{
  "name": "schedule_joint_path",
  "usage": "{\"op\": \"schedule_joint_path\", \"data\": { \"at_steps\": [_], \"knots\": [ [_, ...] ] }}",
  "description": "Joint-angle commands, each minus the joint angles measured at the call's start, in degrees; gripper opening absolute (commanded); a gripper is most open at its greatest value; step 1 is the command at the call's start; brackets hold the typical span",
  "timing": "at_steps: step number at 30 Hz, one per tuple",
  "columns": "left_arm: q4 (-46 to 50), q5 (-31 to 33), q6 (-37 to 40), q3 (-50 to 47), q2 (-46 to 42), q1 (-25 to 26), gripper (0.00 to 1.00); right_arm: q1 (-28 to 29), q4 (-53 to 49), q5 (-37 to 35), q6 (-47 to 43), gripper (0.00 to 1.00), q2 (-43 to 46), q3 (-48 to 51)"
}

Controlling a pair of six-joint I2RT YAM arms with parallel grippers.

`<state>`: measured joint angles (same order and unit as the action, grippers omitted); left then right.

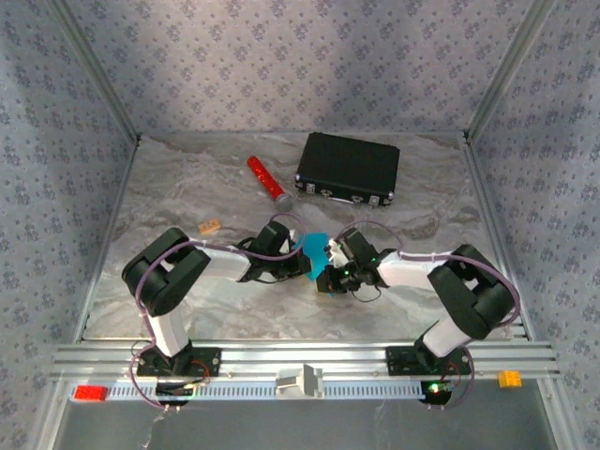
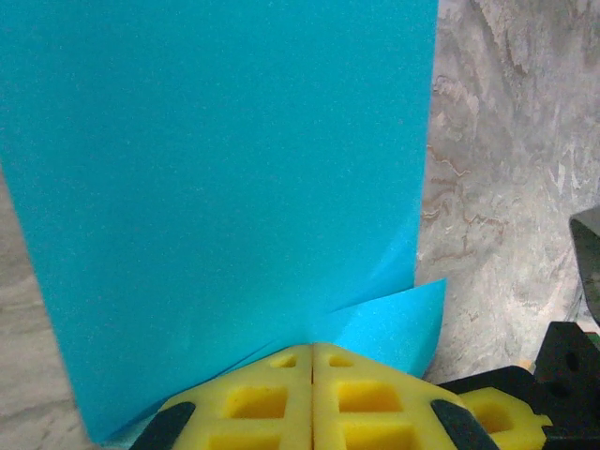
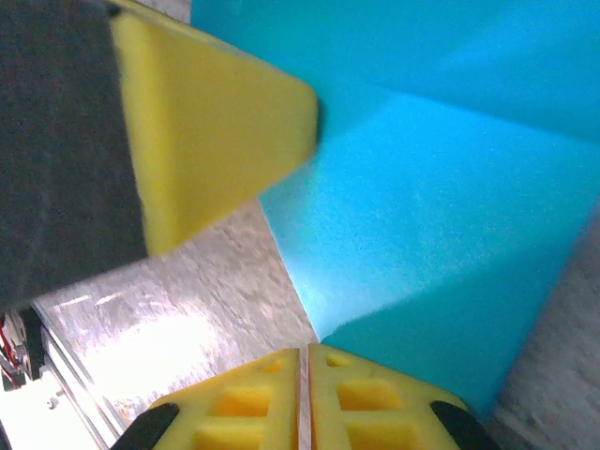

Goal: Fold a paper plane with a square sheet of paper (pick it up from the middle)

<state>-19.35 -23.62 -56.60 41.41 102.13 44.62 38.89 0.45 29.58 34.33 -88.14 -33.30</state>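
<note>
The left gripper (image 2: 312, 349) has its yellow pads pressed together on the lower edge of the square sheet of paper (image 2: 225, 187). The sheet lies spread on the worktop beyond them, with a small folded flap poking out to one side. Pinched at the edge like that, it looks to be held down on the worktop (image 1: 187, 309) so the other arm can work on it. The right gripper (image 3: 304, 352) also has its pads together, and a lower point of the sheet comes out to meet them. I can't be sure whether it is actually nipped there. One of the left fingers (image 3: 206, 122) sits just beside the sheet in the right wrist view, so the two claws are crowded close, and I'd say they could bump.

All this happens about mid-worktop, a little toward the near edge. Well apart, along the far edge, lie a black case (image 1: 348, 169) and a red cylinder (image 1: 268, 180). A small tan block (image 1: 210, 226) lies toward the left. None of them stands in the way.
</note>
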Motion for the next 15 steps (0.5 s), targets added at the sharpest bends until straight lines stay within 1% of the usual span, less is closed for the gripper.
{"op": "schedule_joint_path", "data": {
  "at_steps": [1,9,15],
  "knots": [
    [3.53,2.94,1.14,-2.01,3.7,-0.11,0.07,-0.47,-2.61,-0.01,-0.54,0.12,2.64,3.79],
    [3.3,2.85,0.9,-2.34,3.27,-0.28,0.07,-1.86,-1.39,-1.35,1.25,0.12,10.64,10.76],
    [1.29,2.92,-0.89,-3.21,2.26,0.0,0.07,-3.08,-5.43,-3.92,0.69,0.13,17.5,8.85]
  ]
}}
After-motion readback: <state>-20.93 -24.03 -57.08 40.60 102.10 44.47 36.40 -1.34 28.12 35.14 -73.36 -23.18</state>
